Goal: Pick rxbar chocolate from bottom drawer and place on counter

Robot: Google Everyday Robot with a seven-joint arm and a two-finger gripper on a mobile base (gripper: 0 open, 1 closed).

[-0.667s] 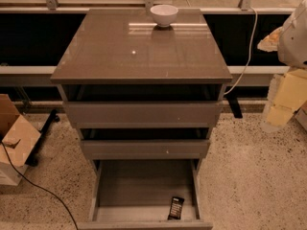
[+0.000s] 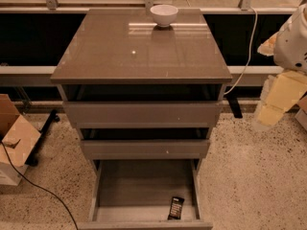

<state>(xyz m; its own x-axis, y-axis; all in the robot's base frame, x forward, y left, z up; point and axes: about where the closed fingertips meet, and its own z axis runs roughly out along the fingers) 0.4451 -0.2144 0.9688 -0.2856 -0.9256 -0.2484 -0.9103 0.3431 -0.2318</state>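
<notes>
The rxbar chocolate (image 2: 175, 208) lies flat on the grey floor of the bottom drawer (image 2: 139, 186), which is pulled far out towards the camera; the bar sits in the front right part of the tray, near the front wall and a little apart from the right side, its long axis slightly tilted. Above it the middle drawer (image 2: 144, 148) and the top drawer (image 2: 143, 114) each stand partly out, stepped back one behind the other. The glossy worktop (image 2: 144, 56) carries a white bowl (image 2: 163, 14) at the middle of its far edge, mirrored in the surface. The tool (image 2: 276, 99) hangs at the right edge of the view, off to the right of the cabinet and above the speckled floor (image 2: 249, 176), well apart from the bar; it is wide open. A cardboard box (image 2: 14, 138) stands on the floor to the left, with a black cable (image 2: 43, 190) running past it
</notes>
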